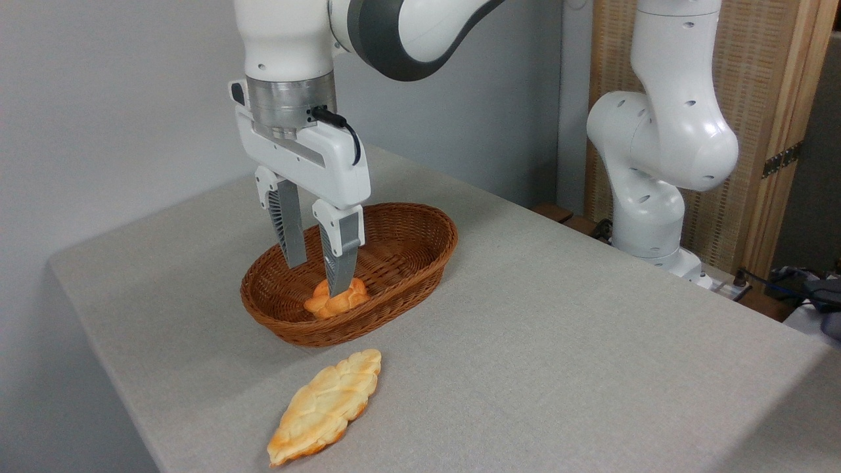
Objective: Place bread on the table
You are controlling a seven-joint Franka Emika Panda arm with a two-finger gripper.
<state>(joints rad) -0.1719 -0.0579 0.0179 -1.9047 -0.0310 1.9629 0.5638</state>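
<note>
Hanging over the wicker basket [420, 253], gripper [320, 276] spread fully wide, holding nothing, right finger [341, 263] in front of the bread [336, 301] at the basket's near-left end. Braided loaf [325, 407] on the table [558, 328] nearer, just beside the rim. Open cloth right.

Orange-golden knotted bread [336, 299], paler at its base, just below the grey ribbed fingers [290, 230]; brown woven wicker basket [420, 226] around and behind the fingers; pale-golden braided loaf [325, 406], browner along its edges, nearer the camera than the fingers; light grey-beige cloth over the counter [558, 328]; white gripper [318, 276] body with a silver collar and black cable above the fingers; white and dark grey arm [407, 33].
</note>
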